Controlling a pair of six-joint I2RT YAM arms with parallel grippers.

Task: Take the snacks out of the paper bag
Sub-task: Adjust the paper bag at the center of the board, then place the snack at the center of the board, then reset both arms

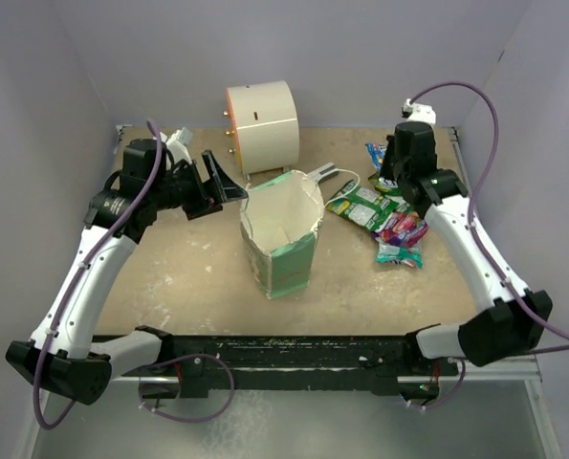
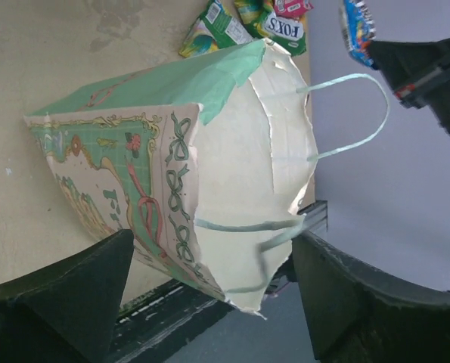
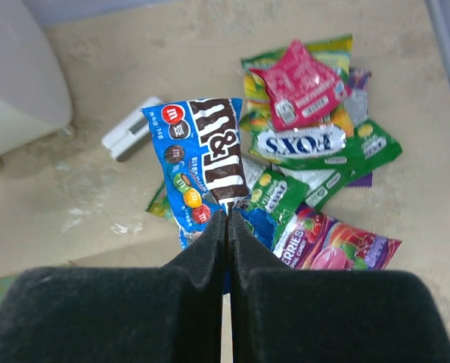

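The mint-green paper bag (image 1: 282,234) stands open at the table's middle and fills the left wrist view (image 2: 172,166). My left gripper (image 1: 222,182) is open and empty at the bag's left rim; in the left wrist view its fingers (image 2: 66,302) stand wide apart on either side of the bag's lower corner. My right gripper (image 3: 227,219) is shut on a blue M&M's packet (image 3: 202,162) and holds it above the snack pile (image 1: 384,215). The pile includes a pink-red packet (image 3: 300,87), a green FOX'S packet (image 3: 308,144) and a purple berries packet (image 3: 330,246).
A white cylinder with an orange rim (image 1: 262,124) lies behind the bag. A small grey-white block (image 3: 131,136) lies between the cylinder and the pile. Walls enclose the table on the left, back and right.
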